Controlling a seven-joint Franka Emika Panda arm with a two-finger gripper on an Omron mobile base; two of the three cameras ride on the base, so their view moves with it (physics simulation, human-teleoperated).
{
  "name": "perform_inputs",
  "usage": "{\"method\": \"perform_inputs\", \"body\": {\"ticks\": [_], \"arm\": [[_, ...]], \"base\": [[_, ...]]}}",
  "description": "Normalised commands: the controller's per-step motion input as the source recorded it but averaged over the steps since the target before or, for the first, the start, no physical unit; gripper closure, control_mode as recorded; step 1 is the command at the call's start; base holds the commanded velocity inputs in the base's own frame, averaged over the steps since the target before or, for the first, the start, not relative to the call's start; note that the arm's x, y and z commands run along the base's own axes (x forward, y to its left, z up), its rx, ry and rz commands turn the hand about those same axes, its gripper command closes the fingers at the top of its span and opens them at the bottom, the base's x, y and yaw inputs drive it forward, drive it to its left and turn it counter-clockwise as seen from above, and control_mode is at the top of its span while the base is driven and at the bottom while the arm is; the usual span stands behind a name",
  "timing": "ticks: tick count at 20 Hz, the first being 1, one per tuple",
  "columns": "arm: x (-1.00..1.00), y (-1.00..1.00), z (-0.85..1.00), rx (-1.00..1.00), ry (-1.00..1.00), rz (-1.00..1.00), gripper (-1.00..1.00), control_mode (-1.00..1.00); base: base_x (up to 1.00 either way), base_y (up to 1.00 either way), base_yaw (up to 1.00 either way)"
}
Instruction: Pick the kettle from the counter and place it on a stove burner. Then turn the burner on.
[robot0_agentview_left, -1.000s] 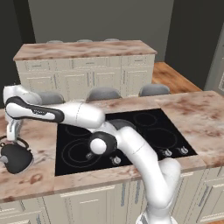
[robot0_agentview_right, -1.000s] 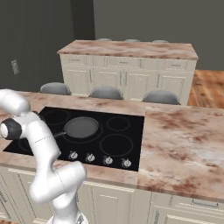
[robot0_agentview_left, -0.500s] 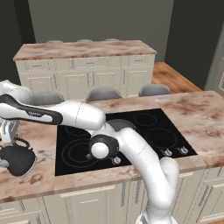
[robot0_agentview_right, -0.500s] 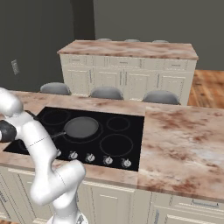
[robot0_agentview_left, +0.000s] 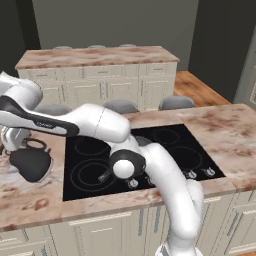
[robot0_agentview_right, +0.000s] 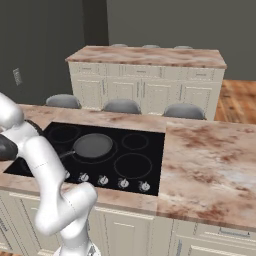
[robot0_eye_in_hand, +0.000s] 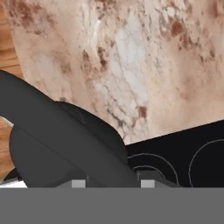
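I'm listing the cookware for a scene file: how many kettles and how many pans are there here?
Kettles: 1, the kettle held in the gripper
Pans: 1, the frying pan on the cooktop
Total: 2

The small dark grey-black kettle (robot0_agentview_left: 31, 164) with its rounded body looks matt and smooth, like dull coated metal. The pinkish-brown marbled stone counter (robot0_agentview_left: 30, 197) has a polished, veined face above cream panelled cabinet fronts (robot0_agentview_left: 95, 232) of painted wood. The black glass cooktop (robot0_agentview_left: 170, 150) is smooth and faintly glossy, its thin grey ringed burners (robot0_agentview_left: 93, 173) printed flat in it.
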Motion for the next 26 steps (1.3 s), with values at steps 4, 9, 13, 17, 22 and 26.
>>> {"method": "perform_inputs", "body": {"ticks": [4,9,13,17,22,26], "arm": [[0.00,-0.95,0.24,0.26,-0.26,-0.36,1.00,-1.00],[0.00,-0.98,0.01,0.25,-0.36,-0.34,1.00,-1.00],[0.00,-0.99,-0.50,0.30,-0.45,-0.35,1.00,-1.00],[0.00,-1.00,-0.91,0.33,-0.46,-0.32,1.00,-1.00],[-0.01,-1.00,-0.15,0.37,-0.24,-0.26,1.00,-1.00],[-0.04,-1.00,0.67,0.46,-0.02,-0.23,1.00,-1.00]], "base": [[0.00,0.00,0.00],[0.00,0.00,0.00],[0.00,0.00,0.00],[0.00,0.00,0.00],[0.00,0.00,0.00],[0.00,0.00,0.00]]}}
